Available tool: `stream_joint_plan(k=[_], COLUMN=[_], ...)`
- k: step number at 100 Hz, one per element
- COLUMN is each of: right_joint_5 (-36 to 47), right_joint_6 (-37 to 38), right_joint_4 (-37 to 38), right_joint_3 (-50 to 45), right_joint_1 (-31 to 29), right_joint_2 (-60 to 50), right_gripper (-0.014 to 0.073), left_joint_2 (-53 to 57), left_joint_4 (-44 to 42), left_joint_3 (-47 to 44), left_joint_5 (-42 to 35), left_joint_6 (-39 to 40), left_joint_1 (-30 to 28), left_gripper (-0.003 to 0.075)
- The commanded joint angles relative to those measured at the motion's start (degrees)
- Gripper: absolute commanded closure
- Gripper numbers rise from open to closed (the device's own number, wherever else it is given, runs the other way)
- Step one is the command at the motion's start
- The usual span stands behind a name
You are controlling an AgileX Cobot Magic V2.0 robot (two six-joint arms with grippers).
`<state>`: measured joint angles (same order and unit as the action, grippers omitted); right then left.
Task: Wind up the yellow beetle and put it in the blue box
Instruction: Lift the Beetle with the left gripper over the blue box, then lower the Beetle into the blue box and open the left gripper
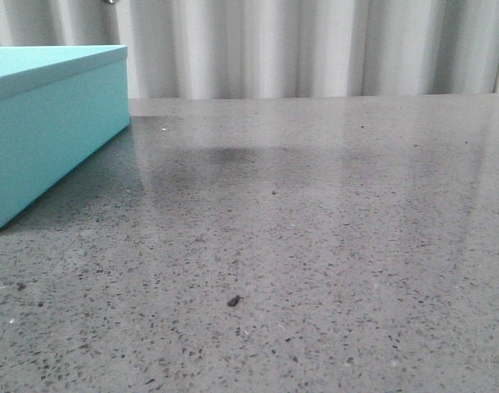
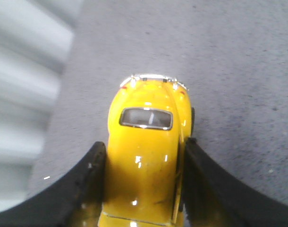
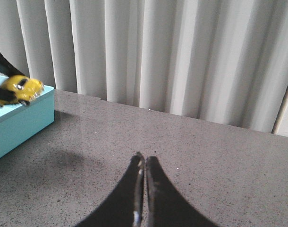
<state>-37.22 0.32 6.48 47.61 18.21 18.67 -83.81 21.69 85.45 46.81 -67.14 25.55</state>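
Yellow beetle, the small glossy rounded toy car with dark windows, sits clamped by its flanks between the black fingers of the left gripper; in the right wrist view it shows at far left, level with the lid of the large turquoise-blue rectangular box, seemingly carried there for storing. That lid looks shut. The right gripper hangs low over the speckled grey table, jaws pressed together on nothing

Blue box at left, lid on, grey speckled table, pleated curtain behind
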Motion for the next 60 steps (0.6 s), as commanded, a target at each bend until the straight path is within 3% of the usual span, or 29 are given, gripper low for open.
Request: stream_joint_plan(k=[1,33,60], right_joint_5=[5.5,5.2,5.2], right_joint_6=[-0.3,-0.3,-0.3], right_joint_4=[0.1,0.1,1.0], right_joint_3=[1.2,1.2,1.2], right_joint_1=[0.1,0.1,0.1], right_joint_2=[0.8,0.8,0.8], right_gripper=[0.0635,0.0635,0.0635], left_joint_2=[3.8,4.2,2.3], left_joint_4=[-0.5,-0.9,-0.9], left_joint_3=[1.9,0.3,-9.0], left_joint_5=[-3.6,-1.7,-0.8], left_joint_6=[0.2,0.7,3.6], left_joint_1=[-2.5,-15.0,-22.0], left_gripper=[0.0660,0.0660,0.0660])
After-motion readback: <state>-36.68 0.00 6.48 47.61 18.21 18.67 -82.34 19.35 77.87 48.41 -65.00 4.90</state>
